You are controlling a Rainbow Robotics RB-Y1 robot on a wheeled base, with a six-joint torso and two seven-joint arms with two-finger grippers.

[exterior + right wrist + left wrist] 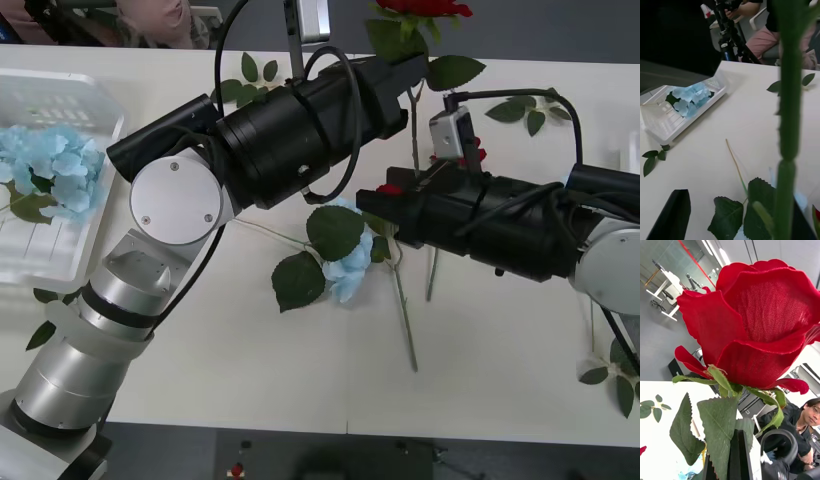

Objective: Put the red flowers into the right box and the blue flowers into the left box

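The left pincer (pixel 738 450) grips a red rose (pixel 756 322) near the surface's (pixel 500 360) far edge. The right pincer is open; I cannot tell whether it is moving.

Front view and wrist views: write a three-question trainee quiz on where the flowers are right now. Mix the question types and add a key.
1. True or false: a blue flower already lies in the left box.
2. What do the left jaws hold, raised above the table?
A. a red flower
B. a blue flower
C. a loose leaf sprig
3. Fill in: a second blue flower lies on the ____, between the two arms.

Key: 1 true; 2 A; 3 table.
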